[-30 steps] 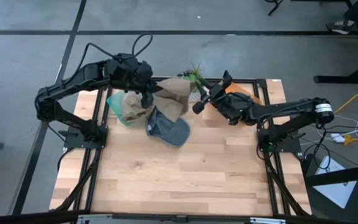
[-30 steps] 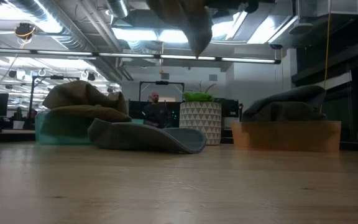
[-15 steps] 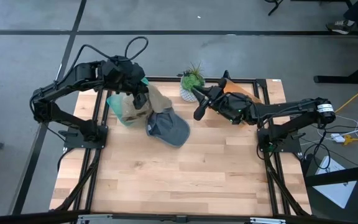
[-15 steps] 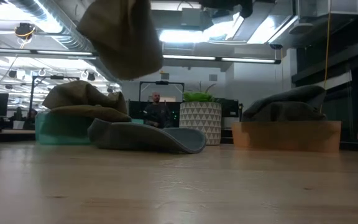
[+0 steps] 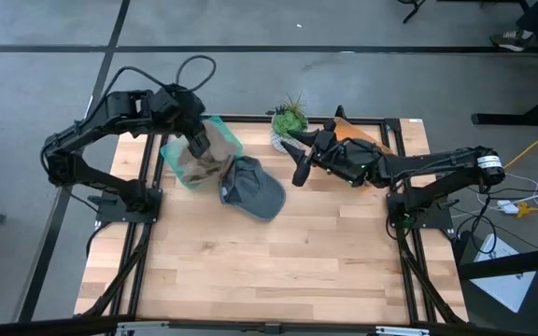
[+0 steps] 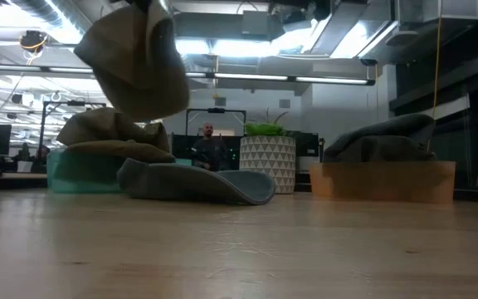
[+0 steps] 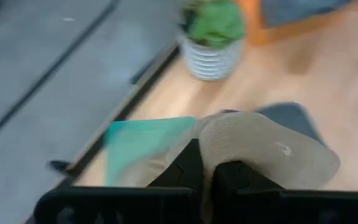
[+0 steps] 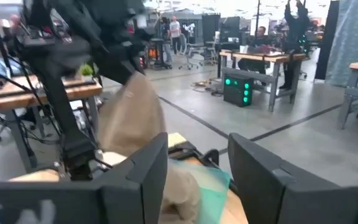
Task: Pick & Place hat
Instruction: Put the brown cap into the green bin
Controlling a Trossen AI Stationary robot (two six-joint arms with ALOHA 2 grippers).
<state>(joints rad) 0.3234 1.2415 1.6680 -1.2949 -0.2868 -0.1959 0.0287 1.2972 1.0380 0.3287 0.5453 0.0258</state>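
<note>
The near part of the wooden table carries nothing that the overhead picture shows. Farther in, left of centre, a grey cap lies flat on the wood, its brim toward the near right; from table height it is a low grey mound. Touching its far-left edge sits a teal bin with at least one tan hat inside. Directly above that bin the left gripper is pinched tight on a tan hat, which hangs clear of the bin's contents; the wrist camera shows the dark fingers clamped on the fabric's edge. To the right, at about the same depth, the right gripper floats above the wood between the grey cap and an orange bin, its fingers partly open and holding nothing. The orange bin, at the far right, holds grey fabric. At the far edge, between the two bins, stands a potted plant in a white patterned pot. Beyond the table a person shows in the room.
</note>
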